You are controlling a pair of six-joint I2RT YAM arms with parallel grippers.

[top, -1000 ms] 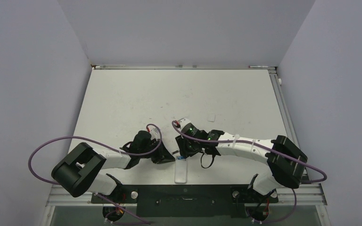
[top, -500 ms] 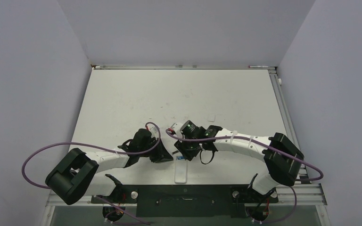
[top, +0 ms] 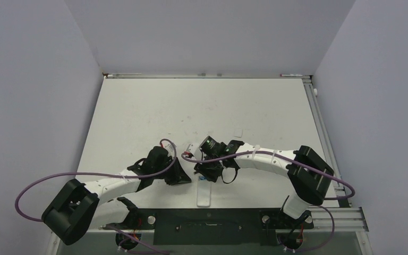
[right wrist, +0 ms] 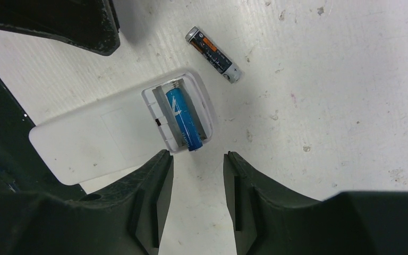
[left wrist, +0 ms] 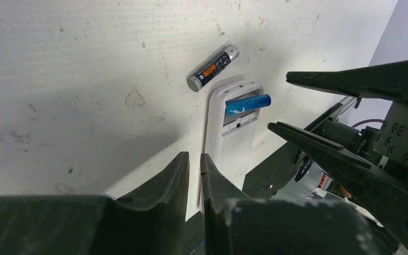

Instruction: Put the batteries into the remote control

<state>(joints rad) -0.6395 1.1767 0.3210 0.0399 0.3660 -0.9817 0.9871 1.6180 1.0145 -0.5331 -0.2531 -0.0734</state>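
Observation:
The white remote control [right wrist: 95, 141] lies back up at the table's near edge, its battery bay uncovered. The blue battery [right wrist: 183, 119] rests in the bay at a slant, one end poking over the rim. On the table just past the remote's end lies the dark battery [right wrist: 213, 54]. My right gripper [right wrist: 197, 155] hovers open and empty, close to the blue battery's protruding end. To the left of the remote [left wrist: 228, 146], my left gripper [left wrist: 194, 156] is shut on nothing. From above, the right gripper is over the remote's [top: 204, 195] far end, the left just beside it.
A tiny white square piece [top: 238, 133] lies on the table behind the right wrist. The black mounting frame [top: 207, 218] runs along the near edge right by the remote. Purple cables [top: 95, 174] loop off both arms. Walls close in on three sides.
My right jaws have spread wider and that wrist has turned. The left arm's elbow has dropped back to the lower left. The remote has not moved.

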